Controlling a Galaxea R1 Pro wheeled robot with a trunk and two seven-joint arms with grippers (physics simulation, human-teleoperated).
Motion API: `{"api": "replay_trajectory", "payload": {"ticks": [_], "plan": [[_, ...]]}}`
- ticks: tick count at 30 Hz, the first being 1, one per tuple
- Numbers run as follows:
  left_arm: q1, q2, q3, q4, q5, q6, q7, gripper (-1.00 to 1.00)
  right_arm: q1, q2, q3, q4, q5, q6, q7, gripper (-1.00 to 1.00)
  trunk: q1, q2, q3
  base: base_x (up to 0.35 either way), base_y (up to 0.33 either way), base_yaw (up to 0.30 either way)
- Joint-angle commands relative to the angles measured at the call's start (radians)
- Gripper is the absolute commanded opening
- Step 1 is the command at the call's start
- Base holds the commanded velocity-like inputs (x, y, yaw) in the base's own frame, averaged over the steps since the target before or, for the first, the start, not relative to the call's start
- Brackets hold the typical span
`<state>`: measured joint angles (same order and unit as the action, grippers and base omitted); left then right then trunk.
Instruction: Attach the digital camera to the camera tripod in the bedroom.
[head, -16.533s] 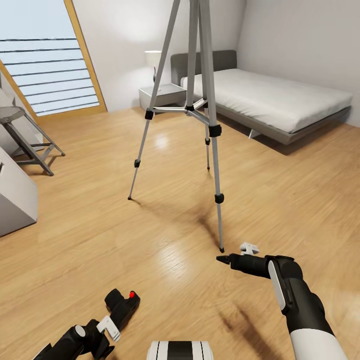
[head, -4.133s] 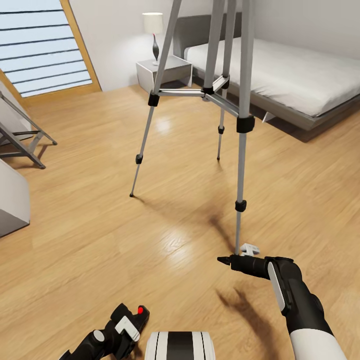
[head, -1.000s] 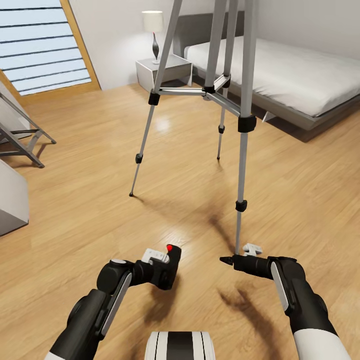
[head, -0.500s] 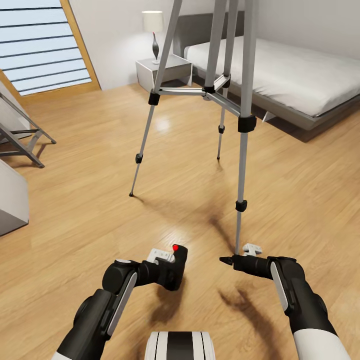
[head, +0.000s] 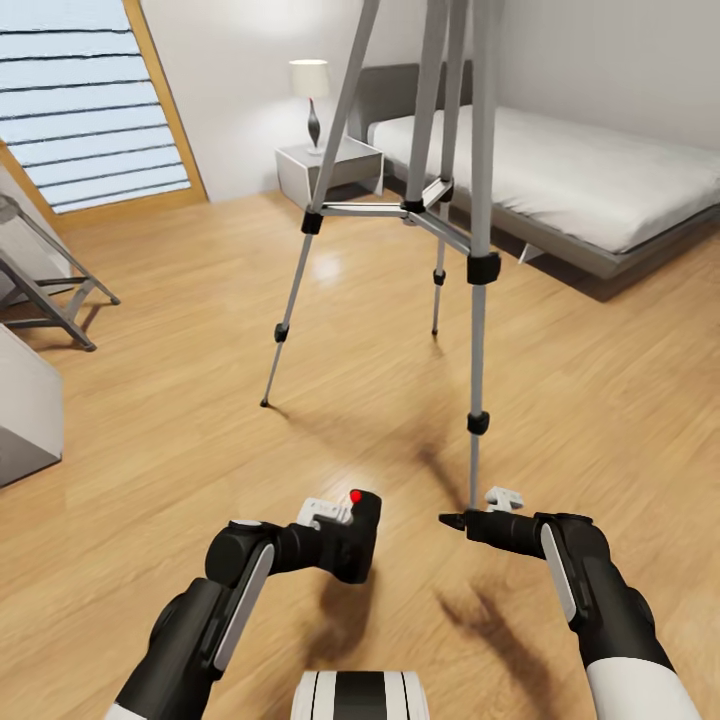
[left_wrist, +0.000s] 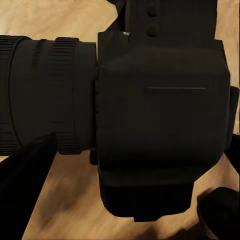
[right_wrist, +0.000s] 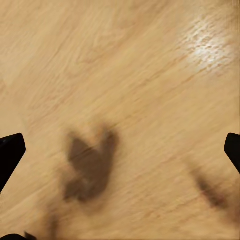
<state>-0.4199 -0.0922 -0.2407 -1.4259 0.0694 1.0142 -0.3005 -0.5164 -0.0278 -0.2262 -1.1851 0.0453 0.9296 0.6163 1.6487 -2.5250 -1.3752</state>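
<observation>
- Here, the digital camera (head: 352, 535) was held clamped in the left gripper (head: 335, 530), raised over the wood floor (head: 150, 440) just short of the camera tripod (head: 478, 300); its red button faced upward.
- The right gripper (head: 478, 512) was held empty with fingers spread, beside the near tripod leg.
- The carrying step was judged to be in hand; a lift toward the tripod's head, which was out of frame, would be called for next.

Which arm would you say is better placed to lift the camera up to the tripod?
Left: its gripper already holds the digital camera near the camera tripod; the right gripper is empty.
</observation>
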Motion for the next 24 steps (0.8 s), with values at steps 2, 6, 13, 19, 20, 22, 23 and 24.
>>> {"api": "replay_trajectory", "payload": {"ticks": [2, 6, 13, 19, 20, 22, 23, 24], "plan": [[0.000, 0.000, 0.008, 0.000, 0.022, 0.006, 0.003, -1.00, -0.001, 0.000, -0.002, -0.001, 0.005, 0.005, 0.006, 1.00, -0.001, 0.000, 0.007, 0.000, 0.000, 0.000], [0.000, 0.004, 0.072, 0.005, 0.042, 0.006, 0.004, -1.00, -0.001, -0.001, -0.002, -0.001, 0.004, 0.007, 0.006, 1.00, -0.003, 0.001, 0.023, 0.000, 0.000, 0.000], [0.000, 0.006, 0.330, 0.026, 0.047, 0.007, 0.010, -1.00, -0.001, 0.000, -0.001, -0.001, 0.002, 0.011, 0.007, 1.00, -0.006, 0.003, 0.050, 0.000, 0.000, 0.000], [0.000, 0.006, 0.467, 0.031, 0.047, 0.007, 0.017, -1.00, -0.001, 0.000, 0.001, -0.001, 0.000, 0.012, 0.007, 1.00, -0.009, 0.004, 0.073, 0.000, 0.000, 0.000], [0.000, 0.006, 0.473, 0.031, 0.047, 0.007, 0.017, -1.00, -0.001, 0.000, 0.001, -0.001, 0.000, 0.012, 0.007, 1.00, -0.009, 0.004, 0.077, 0.000, 0.000, 0.000], [0.000, 0.006, 0.485, 0.031, 0.047, 0.007, 0.017, -1.00, -0.001, -0.001, 0.001, -0.001, 0.000, 0.012, 0.007, 1.00, -0.010, 0.005, 0.084, 0.000, 0.000, 0.000], [0.000, 0.006, 0.487, 0.031, 0.048, 0.007, 0.017, -1.00, -0.001, -0.001, 0.001, -0.001, 0.000, 0.012, 0.007, 1.00, -0.010, 0.005, 0.088, 0.000, 0.000, 0.000], [0.000, 0.006, 0.491, 0.031, 0.048, 0.007, 0.017, -1.00, -0.001, 0.000, 0.001, -0.001, -0.001, 0.013, 0.007, 1.00, -0.011, 0.005, 0.092, 0.000, 0.000, 0.000]]}}
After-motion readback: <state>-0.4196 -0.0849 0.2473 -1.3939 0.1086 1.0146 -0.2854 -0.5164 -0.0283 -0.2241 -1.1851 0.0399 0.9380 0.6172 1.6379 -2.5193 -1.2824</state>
